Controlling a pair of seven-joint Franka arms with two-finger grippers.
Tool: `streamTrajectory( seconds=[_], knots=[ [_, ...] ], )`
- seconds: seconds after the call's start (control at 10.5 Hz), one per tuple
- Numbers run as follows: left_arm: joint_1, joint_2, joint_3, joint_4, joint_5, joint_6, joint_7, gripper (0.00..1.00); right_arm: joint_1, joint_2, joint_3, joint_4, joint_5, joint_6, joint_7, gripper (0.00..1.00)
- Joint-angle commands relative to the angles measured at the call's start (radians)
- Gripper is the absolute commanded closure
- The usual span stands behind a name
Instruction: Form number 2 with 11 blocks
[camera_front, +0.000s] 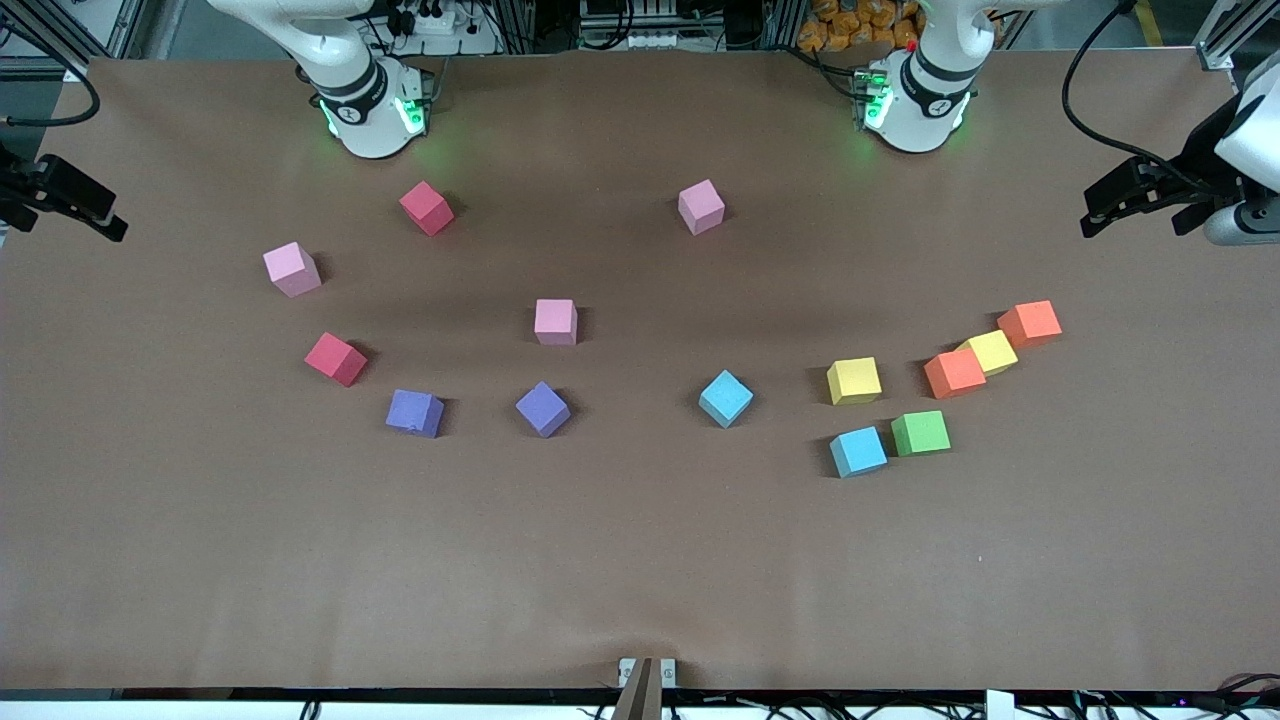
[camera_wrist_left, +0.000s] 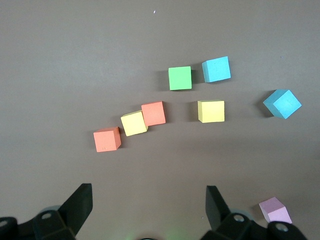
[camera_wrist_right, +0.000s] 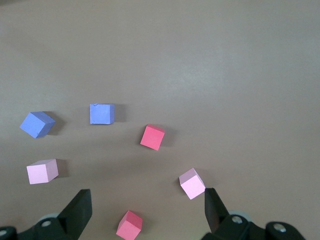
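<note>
blocks are scattered loose over the bench, no digit formed yet; left tool and right tool are both held wide and empty, high at the front view's right and left edges respectively; light, soft foam, best pinched across flat opposite faces.

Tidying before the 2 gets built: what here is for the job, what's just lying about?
For the job: fourteen foam blocks, three spare: pink, red, purple, light blue, yellow, orange, green.
Lying about: metal bracket at the table's edge nearest the camera; cables.

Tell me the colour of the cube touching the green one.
Light blue cube; front view shows it best.
</note>
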Motion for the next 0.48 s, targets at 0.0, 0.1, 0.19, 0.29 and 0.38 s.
streamTrajectory(
  seconds=[0.0, 0.1, 0.19, 0.29, 0.38],
  knots=[
    [-0.002, 0.001, 0.002, 0.009, 0.013, -0.006, -0.005, 0.0, -0.008, -0.011, 0.003, -0.004, -0.002, -0.001, 0.015, 0.0],
    [-0.002, 0.001, 0.003, 0.01, 0.013, -0.006, -0.006, 0.0, -0.006, -0.011, 0.002, -0.004, -0.002, -0.001, 0.015, 0.0],
    [-0.002, 0.003, 0.003, 0.009, 0.013, -0.006, -0.005, 0.0, -0.008, -0.01, 0.003, -0.004, -0.002, -0.001, 0.015, 0.0],
    [-0.002, 0.004, 0.003, 0.007, 0.013, -0.006, -0.002, 0.0, -0.009, -0.01, 0.002, -0.004, -0.002, -0.001, 0.015, 0.0],
    [-0.003, 0.006, 0.001, 0.003, 0.01, -0.006, -0.005, 0.0, -0.009, -0.01, 0.002, -0.004, -0.002, -0.001, 0.015, 0.0]
  ],
)
